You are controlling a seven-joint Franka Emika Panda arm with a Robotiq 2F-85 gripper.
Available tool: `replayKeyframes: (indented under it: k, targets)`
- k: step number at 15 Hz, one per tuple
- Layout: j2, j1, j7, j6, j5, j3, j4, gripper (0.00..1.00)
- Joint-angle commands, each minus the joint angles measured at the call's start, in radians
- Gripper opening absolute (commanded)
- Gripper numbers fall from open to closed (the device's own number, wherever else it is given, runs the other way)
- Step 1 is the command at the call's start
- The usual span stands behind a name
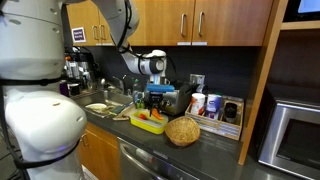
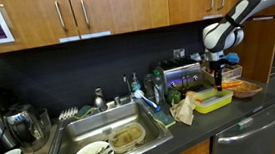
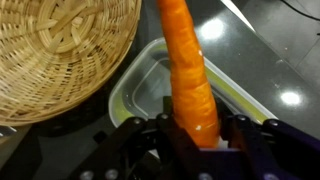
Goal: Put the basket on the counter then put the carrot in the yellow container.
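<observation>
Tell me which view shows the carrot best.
Wrist view: the carrot fills the frame, gripped at one end above the yellow container. In both exterior views it is small but visible under the gripper.
</observation>
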Motion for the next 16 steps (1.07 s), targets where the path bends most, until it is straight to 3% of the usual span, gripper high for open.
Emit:
replayKeyframes:
  k: [1,11,16]
  targets:
    - [0.012,0.020,-0.097,-0.008,-0.032,0.023,0.019,0.18]
    - [0.083,0.061,-0.353,-0.028,-0.048,0.079,0.064,0.18]
    - [0.123,0.077,-0.412,-0.040,-0.081,0.098,0.089,0.18]
